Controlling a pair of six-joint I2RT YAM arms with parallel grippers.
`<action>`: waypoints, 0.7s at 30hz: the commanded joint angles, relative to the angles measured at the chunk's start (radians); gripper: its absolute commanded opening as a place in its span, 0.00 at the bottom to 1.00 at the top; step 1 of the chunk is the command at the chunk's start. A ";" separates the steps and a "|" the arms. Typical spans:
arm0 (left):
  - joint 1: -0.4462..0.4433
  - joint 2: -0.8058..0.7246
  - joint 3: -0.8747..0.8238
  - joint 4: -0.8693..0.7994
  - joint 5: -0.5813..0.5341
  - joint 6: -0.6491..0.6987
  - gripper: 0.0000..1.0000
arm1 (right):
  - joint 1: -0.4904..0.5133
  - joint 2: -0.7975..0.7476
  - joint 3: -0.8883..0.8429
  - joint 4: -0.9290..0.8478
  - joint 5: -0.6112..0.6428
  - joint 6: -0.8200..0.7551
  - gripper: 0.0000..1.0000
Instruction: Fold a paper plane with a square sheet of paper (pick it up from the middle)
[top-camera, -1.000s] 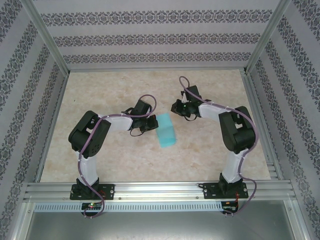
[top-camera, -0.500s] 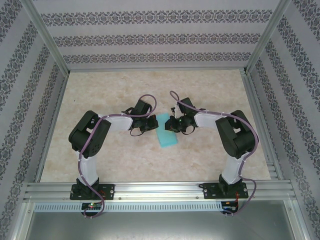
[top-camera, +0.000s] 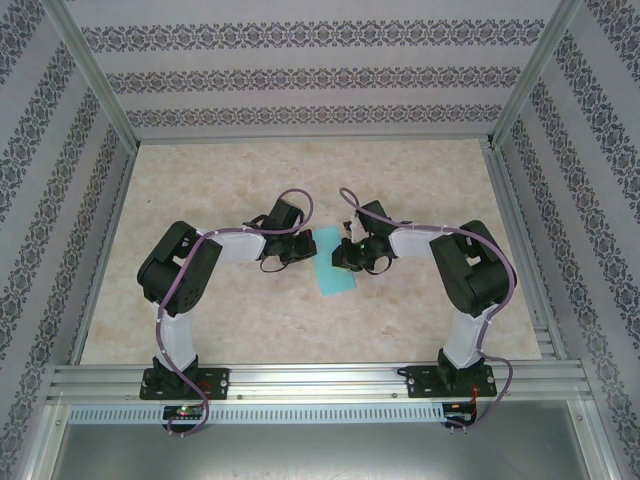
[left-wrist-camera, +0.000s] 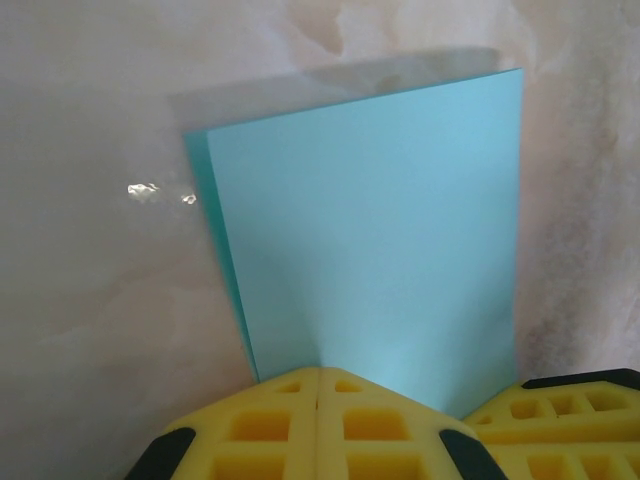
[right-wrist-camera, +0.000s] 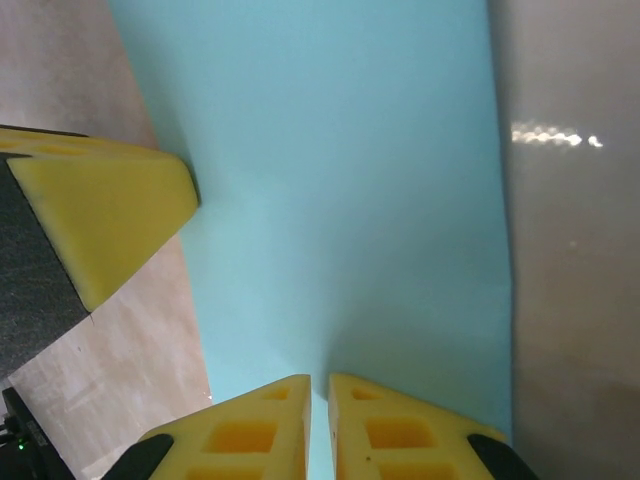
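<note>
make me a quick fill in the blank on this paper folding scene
1. On the table, the paper is folded in ____.
2. In the top view the left gripper is at the paper's ____ edge, and the right gripper is at the opposite one.
3. The fingers of both grippers are ____ in colour.

Missing words: half; left; yellow
</note>
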 joint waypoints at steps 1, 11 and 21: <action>-0.004 0.105 -0.069 -0.215 -0.120 0.026 0.04 | -0.004 -0.020 -0.051 -0.054 0.014 -0.010 0.15; -0.003 0.103 -0.058 -0.235 -0.138 0.042 0.04 | -0.035 -0.152 -0.261 -0.005 -0.005 0.037 0.14; -0.004 0.103 -0.031 -0.256 -0.133 0.071 0.04 | -0.039 -0.231 -0.367 -0.020 0.027 0.051 0.14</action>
